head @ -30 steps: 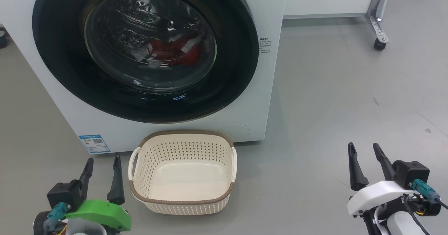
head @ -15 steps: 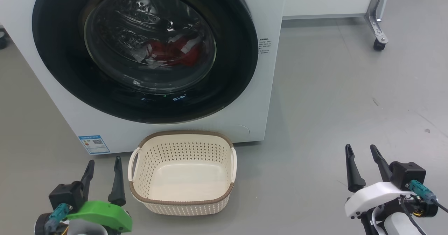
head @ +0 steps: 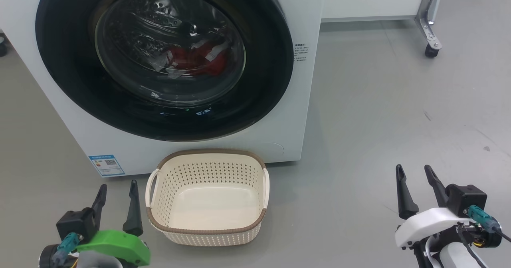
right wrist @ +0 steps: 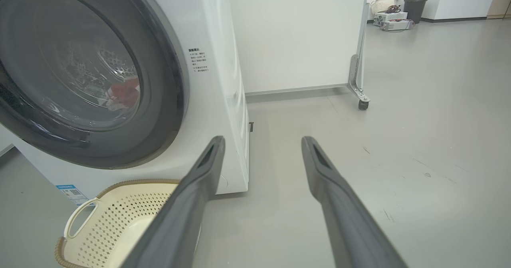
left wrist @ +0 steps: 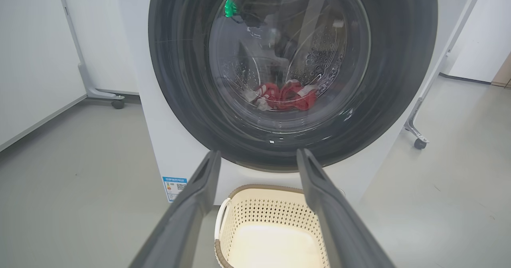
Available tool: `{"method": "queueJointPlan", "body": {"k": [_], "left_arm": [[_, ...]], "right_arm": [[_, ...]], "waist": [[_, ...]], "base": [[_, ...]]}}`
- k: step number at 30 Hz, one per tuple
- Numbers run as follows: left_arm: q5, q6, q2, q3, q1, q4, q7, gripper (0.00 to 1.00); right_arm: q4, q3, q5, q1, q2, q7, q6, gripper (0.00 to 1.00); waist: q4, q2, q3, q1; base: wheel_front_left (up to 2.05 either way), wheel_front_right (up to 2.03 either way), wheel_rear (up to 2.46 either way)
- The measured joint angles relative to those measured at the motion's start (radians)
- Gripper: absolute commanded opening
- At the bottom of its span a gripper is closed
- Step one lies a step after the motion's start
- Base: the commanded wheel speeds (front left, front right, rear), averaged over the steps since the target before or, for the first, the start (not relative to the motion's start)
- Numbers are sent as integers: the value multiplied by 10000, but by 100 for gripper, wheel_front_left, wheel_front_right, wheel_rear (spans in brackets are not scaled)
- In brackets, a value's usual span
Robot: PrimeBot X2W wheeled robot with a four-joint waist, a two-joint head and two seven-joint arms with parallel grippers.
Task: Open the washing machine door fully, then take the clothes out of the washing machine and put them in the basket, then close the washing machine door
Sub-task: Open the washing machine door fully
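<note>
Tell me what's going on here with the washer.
A two-armed robot faces the washing machine, and the job has not visibly begun. The washing machine door is shut, with the red and white clothes lying inside behind its glass. The basket sits empty on the floor right in front of the machine. The left gripper, beside the basket, and the right gripper, off to the other side, are both open and hold nothing.

Tiny shift only: the head camera has drifted, so the washing machine (head: 303,100) and the basket (head: 207,153) sit a touch further left in its view. The left gripper (head: 118,185) and the right gripper (head: 412,167) show slightly lower.
</note>
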Motion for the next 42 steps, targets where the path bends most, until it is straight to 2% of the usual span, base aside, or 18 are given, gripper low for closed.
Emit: {"method": "queueJointPlan", "body": {"k": [1,2,3,13,16,22,29,42], "left_arm": [[2,-17,-2,4,0,4,2,100],[13,-42,-2,8,0,12,0,100],[38,-44,-4,12,0,25,0,100],[86,-86,-88,54,0,150,0,100],[98,-98,-104,84,-1,161,0,100],[267,-151,-127,94,-6,169,0,100],[360,-251,-188,96,-92,167,0,100],[508,-337,-299,102,-455,8,0,100]], "right_arm": [[10,6,-35,0,-2,0,0,78],[21,10,-79,0,-2,0,2,32],[35,13,-82,0,-2,0,12,0],[318,42,148,1,82,0,291,0],[405,-282,1030,2,479,15,541,0],[552,-859,2347,0,874,303,980,0],[617,-1701,4345,-315,1317,938,1317,0],[522,-3256,9175,-1837,1578,3120,1498,0]], "waist": [[-4,0,-1,0],[-9,0,-3,0],[-14,0,-6,0],[-56,0,-32,0],[-58,0,-31,0],[-17,0,19,0],[149,0,205,0],[455,0,875,0]], "base": [[0,0,0],[0,0,0],[0,0,0],[0,0,0],[0,0,0],[0,0,0],[0,0,0],[0,0,0]]}}
